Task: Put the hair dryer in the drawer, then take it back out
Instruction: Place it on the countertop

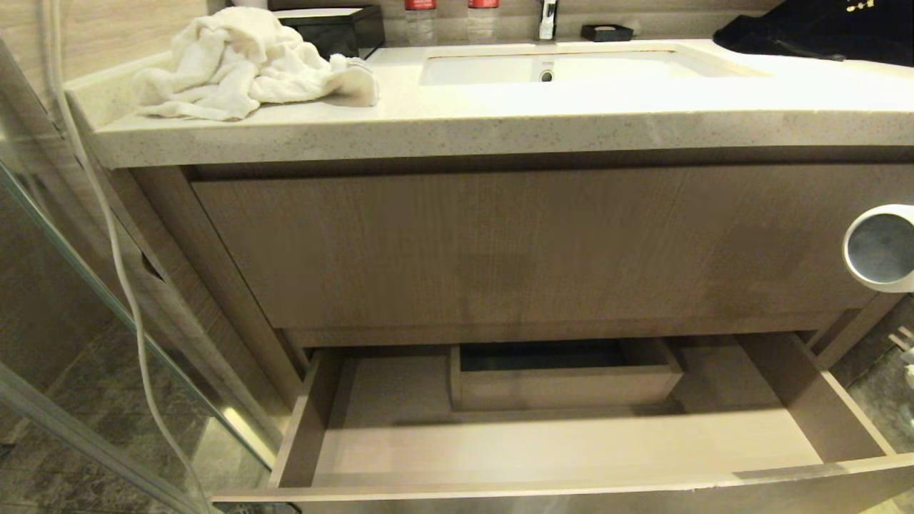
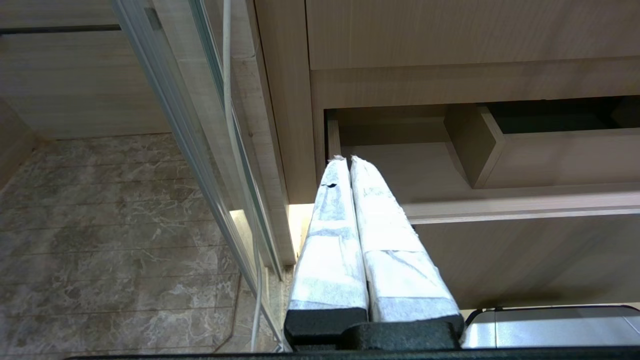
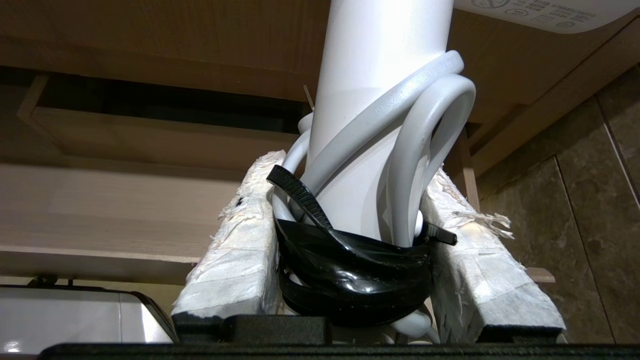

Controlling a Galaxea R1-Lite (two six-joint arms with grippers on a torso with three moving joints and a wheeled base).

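Right gripper (image 3: 350, 240) clamps the hair dryer (image 3: 380, 75) by its handle, beside the pulled-out drawer (image 1: 557, 450), whose visible interior holds nothing.

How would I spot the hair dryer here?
Find the sink counter and the open drawer beneath it. At the cabinet's right edge, above the drawer, the hair dryer shows as a white barrel with a round grey end, unlike all the wood nearby.

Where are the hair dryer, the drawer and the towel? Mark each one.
hair dryer (image 3: 385, 60): right wrist view, on the white handle above the bundled cord.
drawer (image 1: 571, 446): head view, on the bare pale floor inside.
towel (image 1: 235, 64): head view, on the crumpled white middle.
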